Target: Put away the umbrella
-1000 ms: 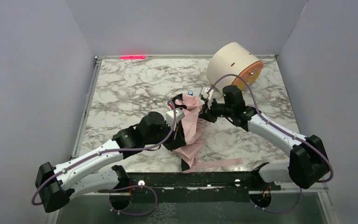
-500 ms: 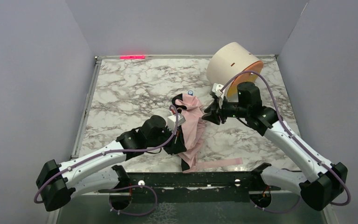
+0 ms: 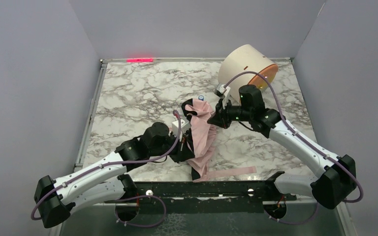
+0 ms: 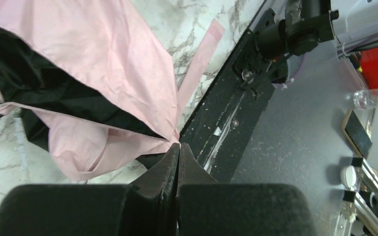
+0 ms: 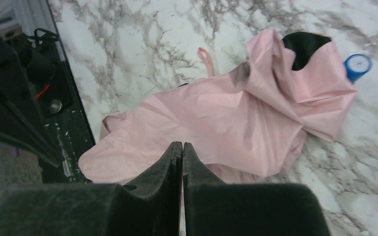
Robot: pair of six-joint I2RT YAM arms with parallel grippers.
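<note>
Compared with a moment ago, the right gripper (image 5: 182, 143) has risen and turned a little above the umbrella (image 3: 203, 132). Its jaws are pressed narrow, with pink fabric just below the tips. The left gripper (image 4: 178, 143) stays closed tight, and a fabric corner lies well below its tips; a grip cannot be told. Both work over a marble table (image 3: 133, 93), with a cream drum (image 3: 241, 64) beyond the right wrist and 3 grey walls (image 3: 192, 24) around.

We found a white, grey-veined marble table (image 3: 138, 93) filling the centre of the frame. A pale pink umbrella (image 3: 204, 137) lay crumpled at its middle, its strap (image 3: 236, 172) flat toward the lower edge. A cream drum (image 3: 243, 66) sat upper right, and a small blue-capped object (image 3: 201, 98) lay just above the umbrella.
</note>
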